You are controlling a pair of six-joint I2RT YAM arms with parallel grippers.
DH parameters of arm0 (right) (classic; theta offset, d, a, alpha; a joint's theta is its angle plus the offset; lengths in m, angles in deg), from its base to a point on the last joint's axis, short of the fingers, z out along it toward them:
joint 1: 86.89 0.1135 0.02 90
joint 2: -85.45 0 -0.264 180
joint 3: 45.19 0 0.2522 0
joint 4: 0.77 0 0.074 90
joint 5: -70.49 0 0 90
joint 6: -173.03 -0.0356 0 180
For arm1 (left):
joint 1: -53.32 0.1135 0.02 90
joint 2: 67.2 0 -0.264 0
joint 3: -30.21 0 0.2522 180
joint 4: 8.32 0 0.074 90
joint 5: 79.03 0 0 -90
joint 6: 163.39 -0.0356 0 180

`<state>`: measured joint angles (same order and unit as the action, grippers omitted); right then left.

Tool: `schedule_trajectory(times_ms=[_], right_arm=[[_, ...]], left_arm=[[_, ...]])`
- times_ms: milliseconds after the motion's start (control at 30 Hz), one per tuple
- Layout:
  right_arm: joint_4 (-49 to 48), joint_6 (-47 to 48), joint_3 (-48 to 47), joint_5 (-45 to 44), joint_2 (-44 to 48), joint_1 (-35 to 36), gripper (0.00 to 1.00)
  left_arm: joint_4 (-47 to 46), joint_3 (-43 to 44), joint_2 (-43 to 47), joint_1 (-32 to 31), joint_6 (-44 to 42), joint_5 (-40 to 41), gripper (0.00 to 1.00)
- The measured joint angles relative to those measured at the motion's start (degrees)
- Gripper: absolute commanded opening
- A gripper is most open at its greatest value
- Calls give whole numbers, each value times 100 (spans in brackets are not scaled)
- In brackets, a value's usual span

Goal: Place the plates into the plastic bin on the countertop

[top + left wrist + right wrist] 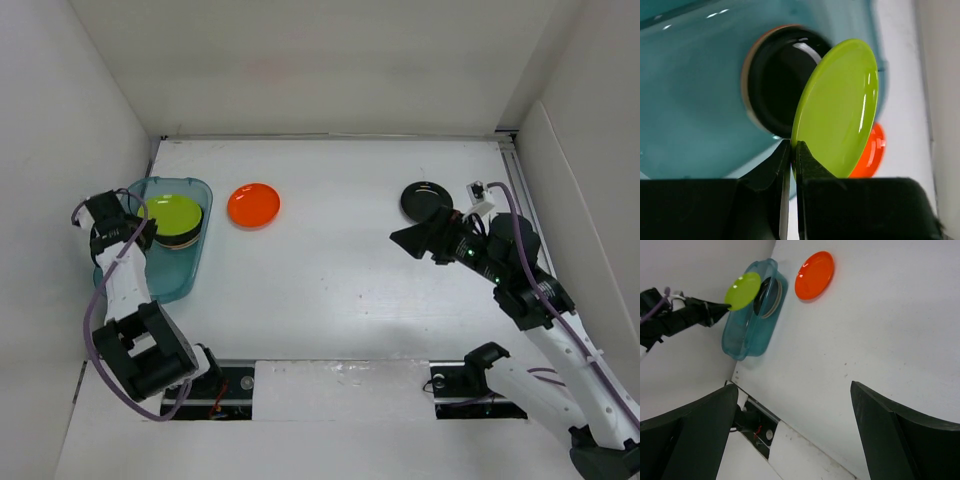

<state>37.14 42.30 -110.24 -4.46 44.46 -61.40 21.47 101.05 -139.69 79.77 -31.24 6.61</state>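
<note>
While left hand (793, 150) pinches glossy lime green plate (840, 105) by rim over teal bin (690, 100), right hand (795, 426) gapes wide.

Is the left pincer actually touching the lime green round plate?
Touching. The left wrist view shows the left pincer clamped on the rim of the lime green round plate, no gap.

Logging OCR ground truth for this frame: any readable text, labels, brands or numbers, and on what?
No readable text in any view.
Lime green plate, orange plate, black plate: plain, no marks.
Plastic bin: no label visible.
Small white block on the right arm: dark spots on it, too small to tell whether they are print.
</note>
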Motion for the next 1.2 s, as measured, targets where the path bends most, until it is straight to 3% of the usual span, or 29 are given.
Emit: schedule_trajectory(times_ms=[133, 267, 300, 367, 400, 467, 500, 633, 767, 867, 1000, 1067, 1200], right_arm=[[-184, 0, 0, 48, -55, 0, 100], [-238, 2, 0, 74, -92, 0, 100], [-238, 4, 0, 74, -94, 0, 100], [-240, 4, 2, 74, -96, 0, 100], [-243, 4, 4, 72, -96, 0, 100], [-260, 7, 15, 72, -90, 0, 100], [-267, 7, 17, 70, -90, 0, 100], [-280, 7, 46, 70, -85, 0, 100], [-293, 7, 46, 66, -92, 0, 100], [-319, -2, 46, 11, -142, 0, 100], [-267, -50, 33, -407, -94, 0, 100], [-72, -162, -39, -804, 44, 0, 100], [396, -424, -387, -1786, 413, 0, 100]], left_arm=[[251, -315, -166, 562, -94, -122, 0], [142, -310, -365, 664, -120, -247, 0], [118, -310, -426, 664, -122, -289, 6], [55, -310, -542, 656, -122, -391, 32], [9, -310, -597, 651, -120, -448, 57], [-37, -310, -645, 651, -136, -522, 75], [-39, -308, -649, 651, -129, -546, 99], [-20, -238, -586, 542, -221, -511, 99], [-59, -81, -66, -81, -415, -398, 99], [-125, 310, 273, -1303, -542, -240, 99], [-605, 876, 57, -3499, -579, -212, 99], [-918, 1093, -372, -4419, -566, -308, 99], [-1370, 1777, -1803, -5499, -483, -575, 99]])
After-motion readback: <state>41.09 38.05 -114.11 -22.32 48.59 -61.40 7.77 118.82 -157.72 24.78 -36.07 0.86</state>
